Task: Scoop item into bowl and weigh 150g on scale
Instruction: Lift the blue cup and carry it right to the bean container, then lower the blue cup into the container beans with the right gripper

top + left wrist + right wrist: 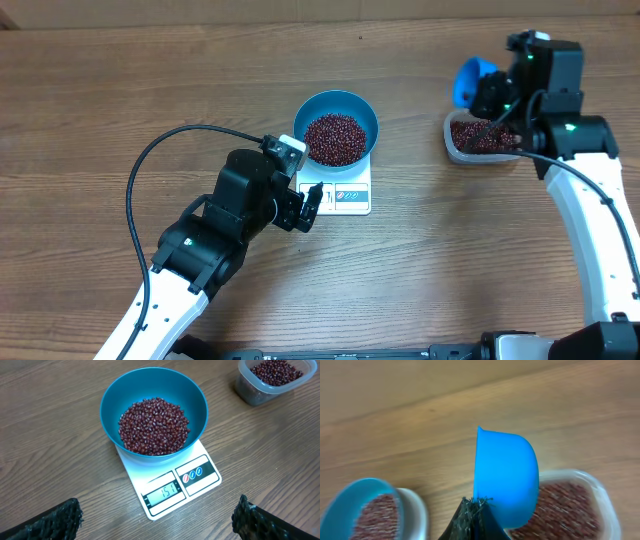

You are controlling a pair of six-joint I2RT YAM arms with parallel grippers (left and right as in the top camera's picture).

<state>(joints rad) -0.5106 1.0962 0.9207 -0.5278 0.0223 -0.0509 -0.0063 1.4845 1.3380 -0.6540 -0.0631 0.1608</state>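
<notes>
L gripper [308, 208]: black, rough-textured fingers [55, 520] spread wide apart, nothing btwn them, hovering just short of the scale's display edge. Scale [172, 480]: flat white square, smooth plastic, rounded corners. Its small display [162, 494] reads 151, w/ red & blue oval buttons [192, 475] beside it. Bowl [150, 387] sits on the scale's far part, covering most of it: round, deep, bright blue, smooth wall. Beans [154, 426] inside: tiny, oval, dark red-brown, a loose mound over the bottom, well below the rim. So beans lie straight ahead of L gripper, past the display, not touching it.

Farther off, to the right: clear rounded-rect plastic tub [252, 392] on the table, apart from the scale, more beans in it. R gripper [475, 510]: fingers pinched together on the scoop [506, 477] at its lower edge. Scoop is smooth bright-blue plastic, a rounded cup, tilted, its back to the wrist cam, up by the tub's left side. Contents: can't tell.

Table [100, 90]: brown wood-grain, flat, fills the L wrist view to the edges.
</notes>
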